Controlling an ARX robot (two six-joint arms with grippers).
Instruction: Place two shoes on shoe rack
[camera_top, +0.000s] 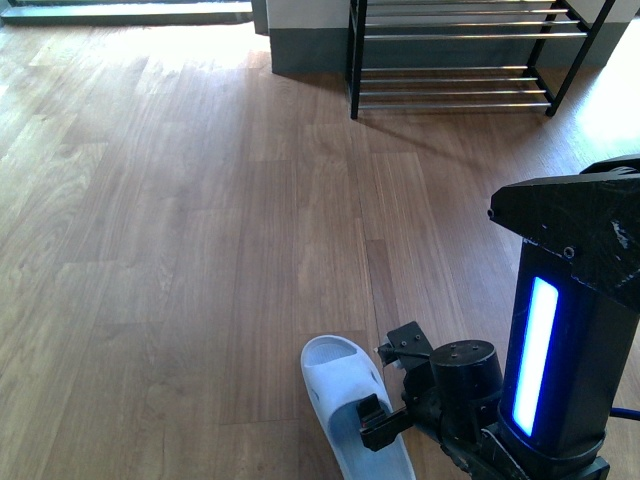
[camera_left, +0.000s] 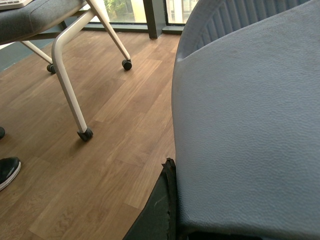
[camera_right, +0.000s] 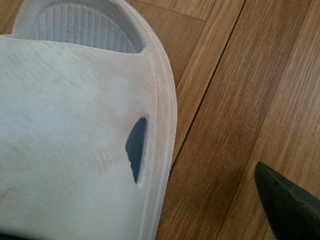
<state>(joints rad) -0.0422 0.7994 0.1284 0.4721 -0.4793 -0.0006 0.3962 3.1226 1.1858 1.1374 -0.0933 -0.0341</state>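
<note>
A pale blue slide (camera_top: 345, 400) lies on the wood floor at the near edge of the front view. My right gripper (camera_top: 387, 385) stands open around its side, one finger (camera_top: 405, 342) beyond it and one (camera_top: 372, 425) over it. In the right wrist view the slide (camera_right: 75, 140) with its side slit fills most of the picture, and one dark fingertip (camera_right: 290, 210) hovers off to its side above the floor. My left gripper (camera_left: 172, 205) is shut on another pale blue slide (camera_left: 250, 125), which fills the left wrist view. The shoe rack (camera_top: 460, 50) stands far back on the right. One sneaker is in view.
My right arm's black housing with a blue light strip (camera_top: 540, 355) fills the near right. A grey wall base (camera_top: 305, 50) sits left of the rack. White chair legs on castors (camera_left: 70, 90) and a black shoe (camera_left: 7, 170) show in the left wrist view.
</note>
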